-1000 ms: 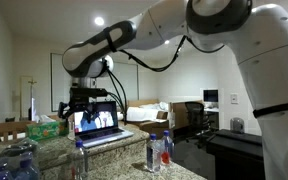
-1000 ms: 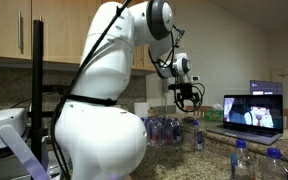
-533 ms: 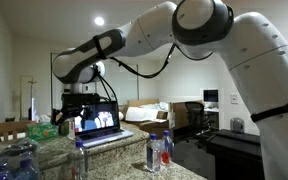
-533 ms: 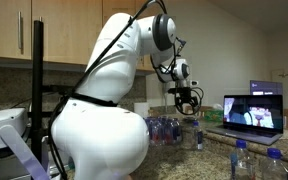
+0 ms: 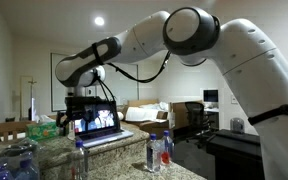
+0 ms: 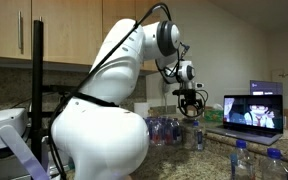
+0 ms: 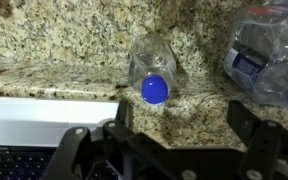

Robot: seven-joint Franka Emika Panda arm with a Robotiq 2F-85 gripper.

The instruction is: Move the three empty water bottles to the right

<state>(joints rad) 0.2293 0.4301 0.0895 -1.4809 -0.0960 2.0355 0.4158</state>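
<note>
Black two-finger gripper (image 6: 192, 100) drifting sideways, arriving above small clear blue-capped plastic bottle (image 7: 152, 72) standing on speckled granite counter (image 7: 54, 40) beside silver laptop (image 7: 34, 115). Fingers spread wide, holding nothing. Descent for grasp looking next.

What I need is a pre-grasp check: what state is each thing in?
Hand: open, holding nothing.
Bottle below hand: upright, capped, not gripped.
Laptop: lid open, screen lit.
Front bottle: upright, capped.
Bottle beside it: upright, capped.
</note>
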